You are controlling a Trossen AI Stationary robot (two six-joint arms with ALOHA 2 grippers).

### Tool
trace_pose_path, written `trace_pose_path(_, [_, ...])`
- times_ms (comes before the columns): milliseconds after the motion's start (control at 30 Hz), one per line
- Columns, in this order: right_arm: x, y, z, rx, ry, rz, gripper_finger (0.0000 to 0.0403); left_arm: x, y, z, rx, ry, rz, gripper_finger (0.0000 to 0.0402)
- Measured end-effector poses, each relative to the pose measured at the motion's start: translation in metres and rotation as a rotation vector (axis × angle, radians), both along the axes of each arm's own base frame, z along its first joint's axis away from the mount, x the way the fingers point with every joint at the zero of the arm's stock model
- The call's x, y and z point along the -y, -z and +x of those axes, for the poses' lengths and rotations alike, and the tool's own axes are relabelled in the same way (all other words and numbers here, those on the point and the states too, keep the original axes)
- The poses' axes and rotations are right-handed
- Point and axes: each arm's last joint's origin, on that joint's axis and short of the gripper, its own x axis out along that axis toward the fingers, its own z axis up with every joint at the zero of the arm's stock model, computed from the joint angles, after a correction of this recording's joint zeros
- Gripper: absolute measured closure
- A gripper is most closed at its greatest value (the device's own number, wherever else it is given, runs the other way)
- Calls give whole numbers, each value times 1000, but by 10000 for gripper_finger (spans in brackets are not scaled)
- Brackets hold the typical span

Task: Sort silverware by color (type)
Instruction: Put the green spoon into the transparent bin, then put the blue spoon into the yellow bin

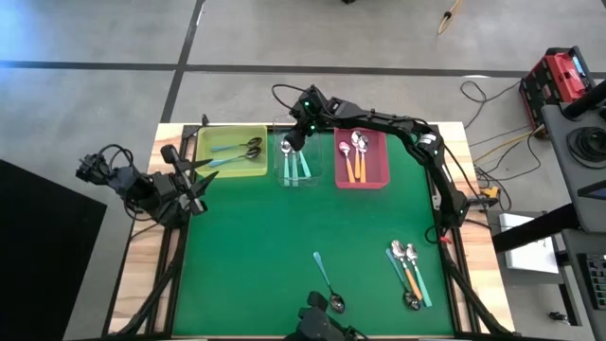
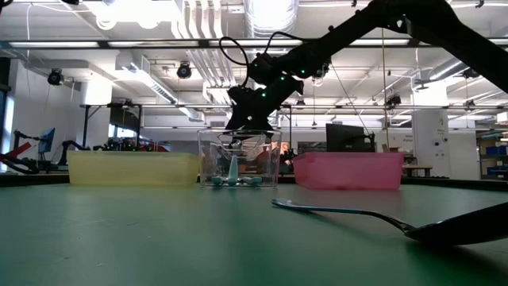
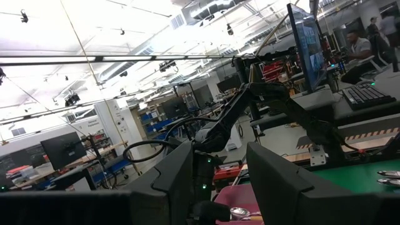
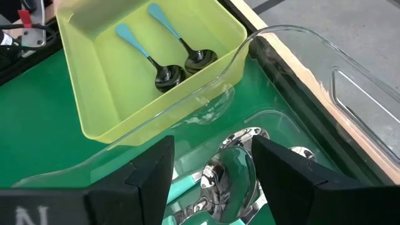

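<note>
My right gripper [image 1: 289, 144] hangs open over the far end of the clear tray [image 1: 296, 163], just above its rim in the low view [image 2: 250, 119]. In the right wrist view [image 4: 212, 172] its fingers stand on either side of the shiny bowls of the teal-handled spoons [image 4: 232, 172] that lie in that tray. Two teal spoons with dark bowls [image 1: 241, 150] lie in the yellow tray [image 1: 218, 137]. Orange-handled spoons [image 1: 356, 156] lie in the red tray [image 1: 379, 175]. My left gripper [image 1: 201, 180] is open and empty at the table's left edge, beside the yellow tray.
One teal spoon [image 1: 328, 282] lies alone on the green mat near the front edge; it shows close up in the low view [image 2: 373, 218]. A small bunch of orange and teal spoons [image 1: 409, 273] lies at the front right. The three trays stand in a row along the far edge.
</note>
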Motion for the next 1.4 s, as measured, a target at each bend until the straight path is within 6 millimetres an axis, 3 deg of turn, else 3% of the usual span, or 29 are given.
trace_pose_path(1400, [1,7,-1,-11,67,13,197,0,0,0,0,0,1,267])
